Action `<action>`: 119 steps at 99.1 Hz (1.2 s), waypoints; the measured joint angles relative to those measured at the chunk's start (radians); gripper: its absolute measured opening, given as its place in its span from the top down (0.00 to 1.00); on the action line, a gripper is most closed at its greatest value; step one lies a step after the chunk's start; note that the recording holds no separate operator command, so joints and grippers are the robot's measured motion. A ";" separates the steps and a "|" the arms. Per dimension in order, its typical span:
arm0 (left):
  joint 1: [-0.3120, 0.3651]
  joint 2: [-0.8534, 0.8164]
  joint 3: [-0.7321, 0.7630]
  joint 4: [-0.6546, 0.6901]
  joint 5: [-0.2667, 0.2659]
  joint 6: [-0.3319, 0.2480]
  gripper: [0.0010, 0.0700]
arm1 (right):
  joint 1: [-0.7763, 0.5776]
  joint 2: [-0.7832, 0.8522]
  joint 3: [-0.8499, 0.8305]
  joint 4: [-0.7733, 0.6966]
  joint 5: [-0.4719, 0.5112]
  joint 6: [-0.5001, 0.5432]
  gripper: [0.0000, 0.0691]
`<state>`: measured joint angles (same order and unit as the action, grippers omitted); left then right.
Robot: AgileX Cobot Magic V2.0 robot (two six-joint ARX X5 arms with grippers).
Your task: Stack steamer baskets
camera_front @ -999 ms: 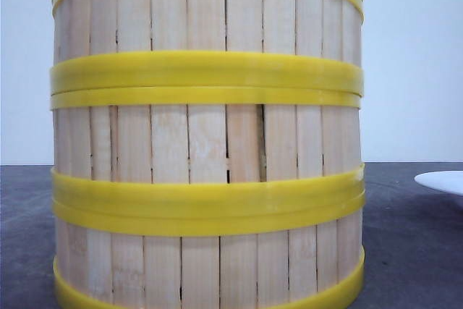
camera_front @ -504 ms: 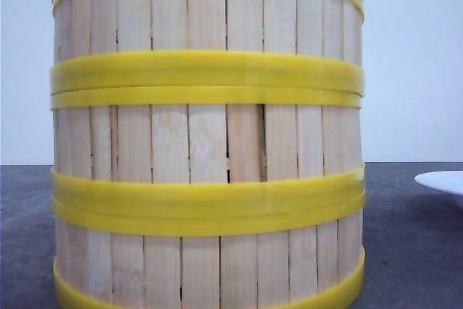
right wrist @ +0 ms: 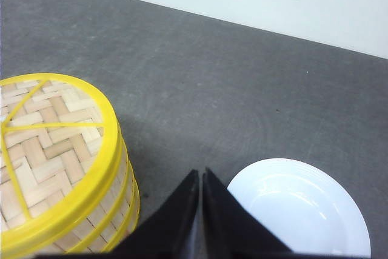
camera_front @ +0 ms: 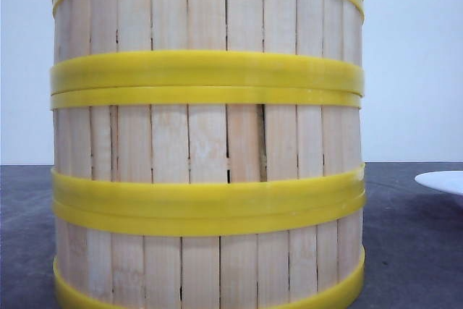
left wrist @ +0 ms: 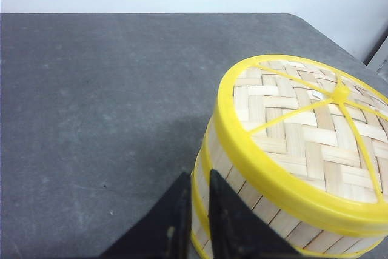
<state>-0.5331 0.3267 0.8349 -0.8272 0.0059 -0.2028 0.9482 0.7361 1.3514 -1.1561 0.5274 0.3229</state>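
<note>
Risk of toppling arises if the left gripper, fingers closed and empty just beside the steamer baskets stacked on the grey table, nudges them toward the white plate by the closed, empty right gripper.

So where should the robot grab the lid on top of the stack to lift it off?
Probably by the thick yellow rim of the lid, pinched from opposite sides. The woven top is flat, with only thin yellow spokes and a tiny centre hub, little to hold. Come from above: the lid sits on the stacked steamer baskets. The left end effector, beside the stack, looks nearest.
</note>
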 joint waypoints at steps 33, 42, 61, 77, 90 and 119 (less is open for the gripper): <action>0.007 -0.001 0.000 0.000 -0.006 0.012 0.98 | 0.000 0.000 0.000 0.000 0.000 0.000 0.99; 0.044 -0.002 0.000 0.000 -0.027 0.067 0.98 | 0.000 0.000 0.000 0.000 0.000 0.000 0.99; 0.174 -0.021 -0.079 0.093 -0.033 0.156 0.98 | 0.000 0.000 0.000 0.000 0.000 0.000 0.99; 0.305 -0.065 -0.232 0.262 -0.034 0.185 0.98 | 0.000 0.000 0.000 0.000 0.000 0.000 0.99; 0.398 -0.134 -0.385 0.427 -0.034 0.188 0.98 | 0.000 0.000 0.000 0.000 0.000 0.000 0.99; 0.464 -0.230 -0.668 0.586 -0.054 0.172 0.98 | 0.000 0.000 0.000 0.000 0.000 0.000 0.99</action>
<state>-0.0692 0.0963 0.1669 -0.2417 -0.0483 -0.0307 0.9482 0.7361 1.3514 -1.1557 0.5274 0.3229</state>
